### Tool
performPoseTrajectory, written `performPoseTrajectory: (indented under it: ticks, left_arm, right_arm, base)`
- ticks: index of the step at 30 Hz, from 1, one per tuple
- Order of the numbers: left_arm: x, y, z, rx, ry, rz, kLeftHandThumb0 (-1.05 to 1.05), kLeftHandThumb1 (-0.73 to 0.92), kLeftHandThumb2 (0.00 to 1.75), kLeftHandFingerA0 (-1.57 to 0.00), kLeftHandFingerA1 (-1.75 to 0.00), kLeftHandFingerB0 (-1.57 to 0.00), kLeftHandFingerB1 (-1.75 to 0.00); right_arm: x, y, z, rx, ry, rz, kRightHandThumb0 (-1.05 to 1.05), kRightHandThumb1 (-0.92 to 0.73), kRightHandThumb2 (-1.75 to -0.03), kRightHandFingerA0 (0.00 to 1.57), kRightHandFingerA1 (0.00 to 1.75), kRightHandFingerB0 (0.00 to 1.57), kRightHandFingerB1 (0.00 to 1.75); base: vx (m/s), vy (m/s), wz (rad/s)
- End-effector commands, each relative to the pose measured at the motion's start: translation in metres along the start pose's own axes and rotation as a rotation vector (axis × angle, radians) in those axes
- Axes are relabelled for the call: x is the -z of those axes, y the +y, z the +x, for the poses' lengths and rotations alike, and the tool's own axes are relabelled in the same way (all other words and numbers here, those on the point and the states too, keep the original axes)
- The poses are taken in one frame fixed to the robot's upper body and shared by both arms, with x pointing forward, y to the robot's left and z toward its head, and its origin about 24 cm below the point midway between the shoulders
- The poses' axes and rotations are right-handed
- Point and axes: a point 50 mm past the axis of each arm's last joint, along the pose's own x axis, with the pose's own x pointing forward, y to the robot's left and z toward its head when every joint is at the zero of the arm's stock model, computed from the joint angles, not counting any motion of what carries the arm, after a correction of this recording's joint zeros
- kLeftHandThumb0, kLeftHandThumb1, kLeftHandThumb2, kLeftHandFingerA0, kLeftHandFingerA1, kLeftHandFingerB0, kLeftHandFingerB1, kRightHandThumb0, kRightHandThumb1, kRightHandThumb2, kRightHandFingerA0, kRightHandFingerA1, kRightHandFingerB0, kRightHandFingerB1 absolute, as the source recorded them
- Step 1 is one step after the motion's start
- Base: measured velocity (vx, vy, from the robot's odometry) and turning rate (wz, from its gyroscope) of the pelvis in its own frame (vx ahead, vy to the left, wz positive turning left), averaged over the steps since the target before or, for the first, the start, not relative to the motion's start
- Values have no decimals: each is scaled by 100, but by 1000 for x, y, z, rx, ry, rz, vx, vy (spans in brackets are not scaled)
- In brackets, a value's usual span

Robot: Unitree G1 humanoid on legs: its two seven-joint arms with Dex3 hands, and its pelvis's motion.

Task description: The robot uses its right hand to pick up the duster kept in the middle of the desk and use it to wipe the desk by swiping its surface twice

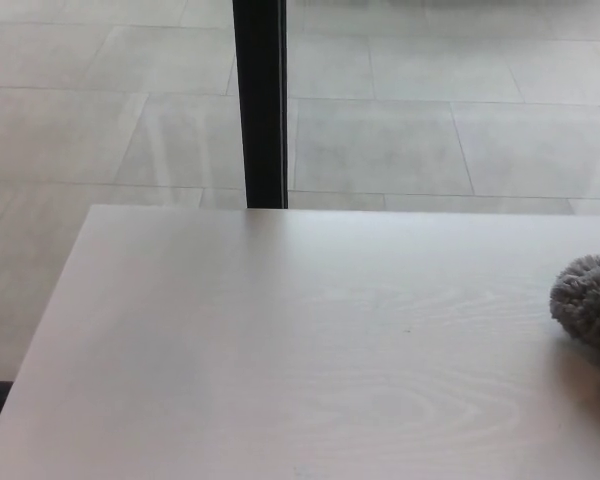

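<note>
Head view, one item in stock: grey fluffy duster (590, 300), only its rounded left end showing at the right edge of the picture, resting on the table (280, 350). We see neither of our hands in this view, so we cannot tell whether either one's fingers are apart or clamped on the duster's handle, which lies out of frame.

Step in hand, as we judge it: a swipe across the table, with the duster at the right-hand end of its travel. Next move likely calls for drawing it back leftward, keeping the fibres flat on the wood.

Open room: the pale wood-grain surface is bare from the duster to the left and far edges. Beyond the far edge stand a black vertical post (259, 100) and a tiled floor (430, 120); a swipe should stop short of both edges.
</note>
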Motion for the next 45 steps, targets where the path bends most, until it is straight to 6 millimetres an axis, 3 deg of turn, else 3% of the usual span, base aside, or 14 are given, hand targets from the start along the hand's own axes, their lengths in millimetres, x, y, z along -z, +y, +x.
performPoseTrajectory:
  ticks: [1,4,5,6,9,14,27,34,35,37,41,42,44,45]
  left_arm:
    - [-2,2,-1,7,-29,-11,-85,20,175,-89,-139,-74,-130]
    - [-1,2,-1,5,-33,-4,-85,17,175,-87,-138,-76,-132]
    - [0,2,-1,6,-31,-16,-80,33,172,-89,-140,-86,-135]
    - [0,3,-1,16,-33,-27,-83,31,175,-84,-141,-85,-137]
    - [1,3,-1,12,-26,-5,-82,16,175,-90,-138,-76,-128]
    - [-1,3,-1,12,-22,-34,-76,15,175,-90,-138,-81,-129]
    - [-1,3,-1,11,-24,-21,-86,39,175,-90,-136,-92,-132]
    - [1,6,-2,13,-23,-16,-84,42,175,-91,-134,-91,-129]
    - [0,6,-1,11,-22,-18,-87,40,175,-91,-136,-92,-131]
    - [0,6,-2,10,-24,-22,-86,17,175,-94,-137,-82,-126]
    - [1,6,-2,9,-17,-8,-87,18,175,-90,-134,-77,-124]
    - [1,6,-1,18,-12,-22,-85,18,175,-88,-134,-73,-124]
    - [4,8,-3,15,-15,-23,-89,15,175,-88,-136,-74,-127]
    - [4,7,-2,11,-9,-33,-80,34,170,-90,-132,-83,-127]
  right_arm:
    - [-29,18,-10,-93,-130,170,-39,-70,-66,74,154,55,76]
    - [-33,13,-10,-98,-149,216,-45,-67,-64,73,141,48,55]
    - [-35,11,-9,-114,-147,262,-51,-65,-59,76,116,36,43]
    - [-36,8,-9,-141,-138,330,-71,-51,-88,28,69,4,32]
    - [-35,4,-8,-163,-145,328,-94,-57,-84,0,0,0,1]
    - [-29,-12,-4,-181,-119,339,-104,-59,-97,0,23,0,0]
    - [9,-29,4,-193,-82,487,-104,-60,-80,0,0,0,0]
    - [49,-39,3,-59,-83,633,-105,-69,-79,0,0,0,0]
    - [65,-41,2,-21,-70,682,-105,-67,-105,0,36,0,0]
    - [73,-45,-1,-13,-60,691,-105,-72,-83,0,0,0,0]
    - [113,-56,-15,86,-47,844,-105,-74,-81,0,0,0,0]
    - [124,-58,-21,106,-62,884,-101,-71,-98,0,31,0,0]
    - [140,-59,-32,187,-83,1025,-98,-74,-73,0,0,0,0]
    - [157,-57,-42,237,-105,1112,-103,-67,-90,0,31,0,0]
  base:
    - [0,0,0]
    - [0,0,0]
    - [0,0,0]
    - [0,0,0]
    - [0,0,0]
    - [0,0,0]
    - [0,0,0]
    - [0,0,0]
    - [0,0,0]
    - [0,0,0]
    - [0,0,0]
    - [0,0,0]
    - [0,0,0]
    - [0,0,0]
